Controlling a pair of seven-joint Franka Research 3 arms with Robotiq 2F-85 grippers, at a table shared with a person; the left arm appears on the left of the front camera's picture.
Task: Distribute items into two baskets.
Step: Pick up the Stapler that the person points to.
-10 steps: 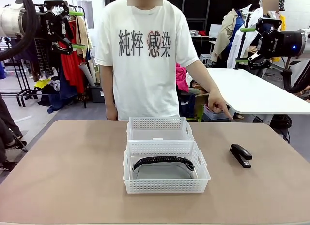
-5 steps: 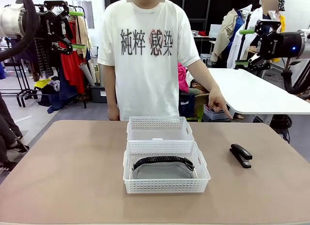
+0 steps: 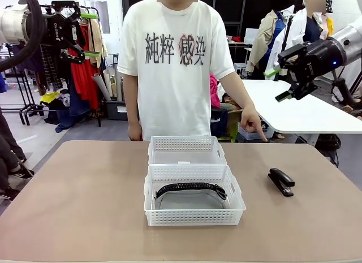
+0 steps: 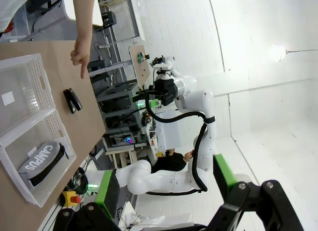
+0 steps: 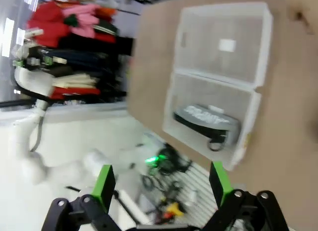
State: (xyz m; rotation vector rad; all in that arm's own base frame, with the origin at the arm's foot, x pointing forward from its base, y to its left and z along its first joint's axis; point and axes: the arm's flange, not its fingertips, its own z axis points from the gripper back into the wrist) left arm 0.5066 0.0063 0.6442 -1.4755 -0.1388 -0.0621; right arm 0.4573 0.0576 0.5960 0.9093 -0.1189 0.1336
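Note:
Two white lattice baskets sit end to end at the table's middle. The far basket (image 3: 186, 143) (image 4: 43, 79) (image 5: 208, 67) is empty. The near basket (image 3: 192, 218) (image 4: 65, 137) (image 5: 250, 122) holds the grey pouch (image 3: 189, 189) (image 4: 42, 159) (image 5: 206, 116) with its black zipper strip. The black stapler (image 3: 281, 181) (image 4: 73, 100) lies on the table to the right of the baskets. A person's hand (image 3: 251, 126) (image 4: 79, 54) points down beyond the stapler. My left gripper (image 3: 79, 32) (image 4: 166, 186) hangs open, high at the left. My right gripper (image 3: 285, 76) (image 5: 161, 181) is open and tilted, high at the right.
The person in a white printed T-shirt stands at the table's far edge behind the baskets. A white table (image 3: 294, 107) stands behind at the right, a clothes rack (image 3: 85, 70) behind at the left. Bare tabletop (image 3: 73, 201) lies on both sides of the baskets.
My right arm has swung down and inward, its gripper now tilted. The person's pointing hand stayed at about the same height. The left arm, baskets, pouch and stapler have not moved.

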